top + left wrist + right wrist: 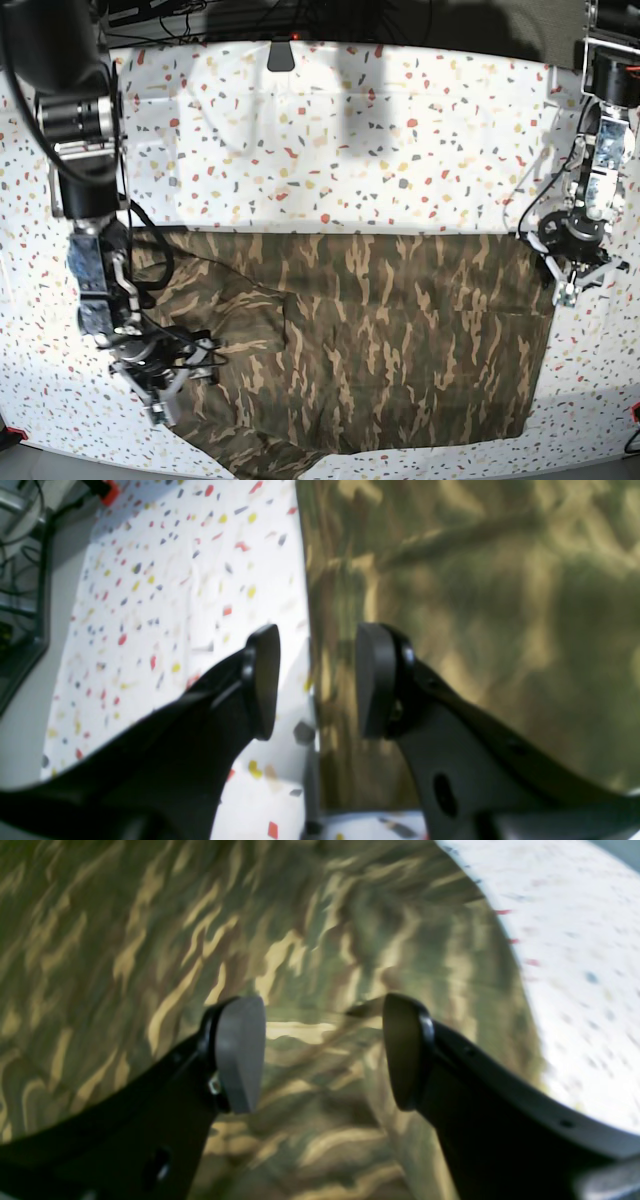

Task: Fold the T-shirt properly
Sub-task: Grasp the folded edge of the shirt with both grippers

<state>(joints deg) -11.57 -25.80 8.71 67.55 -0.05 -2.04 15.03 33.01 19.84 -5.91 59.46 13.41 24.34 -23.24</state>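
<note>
Left wrist view: the left gripper [317, 680] hangs with jaws parted and nothing between them, straddling the straight edge of the camouflage T-shirt [475, 605], which fills the right half of the frame. The speckled table cover [165, 595] takes the left half.

Right wrist view: the right gripper [322, 1055] is spread wide and empty over rumpled camouflage T-shirt [125, 940] cloth; a strip of table cover [575, 965] shows at upper right.

Base view: the T-shirt [400, 330] lies spread across the lower middle. The right gripper [165, 385] sits over the cloth at lower left; the left gripper [580, 275] is at the shirt's right edge.
</note>
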